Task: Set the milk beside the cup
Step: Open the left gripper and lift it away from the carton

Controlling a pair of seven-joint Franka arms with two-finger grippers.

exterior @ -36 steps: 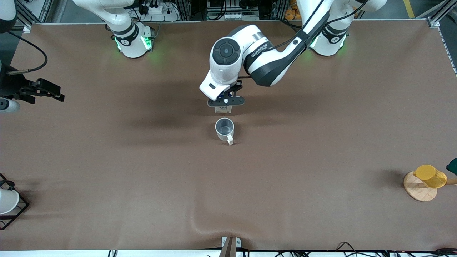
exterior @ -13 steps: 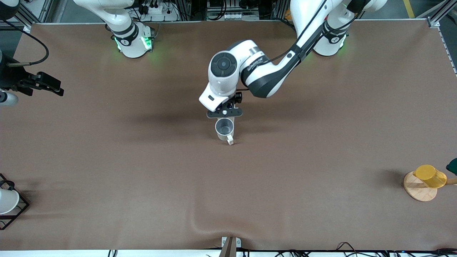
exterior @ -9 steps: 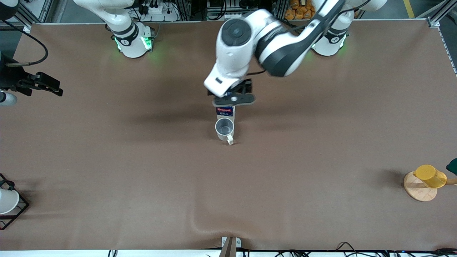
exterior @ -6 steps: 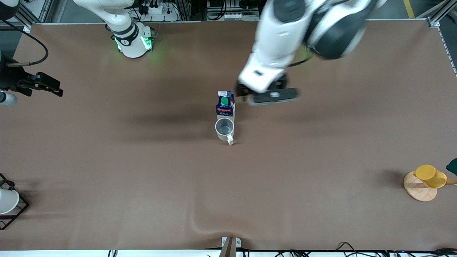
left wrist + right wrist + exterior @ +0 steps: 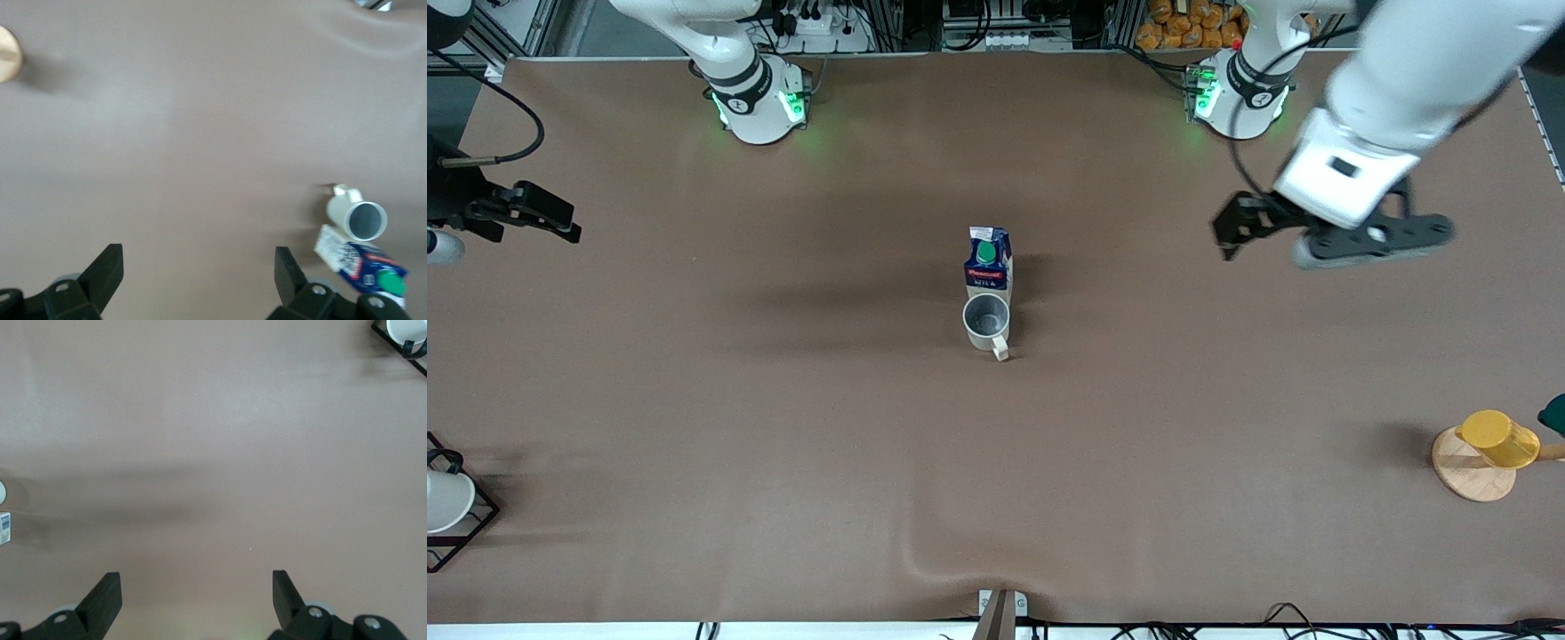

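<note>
The brown table [image 5: 783,400] carries milk [image 5: 988,260], cup [image 5: 986,321] and wooden coaster [image 5: 1472,471].

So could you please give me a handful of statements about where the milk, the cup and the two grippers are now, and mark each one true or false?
1. The milk stands upright on the table, right beside the cup. True.
2. The left gripper holds the milk. False: its jaws are open and empty, up over bare table toward the left arm's end.
3. The cup lies tipped on its side. False: it stands upright, mouth up.
4. The cup is nearer to the front camera than the milk. True.
5. The right gripper hangs over the cup. False: it waits at the right arm's end of the table, jaws open.
</note>
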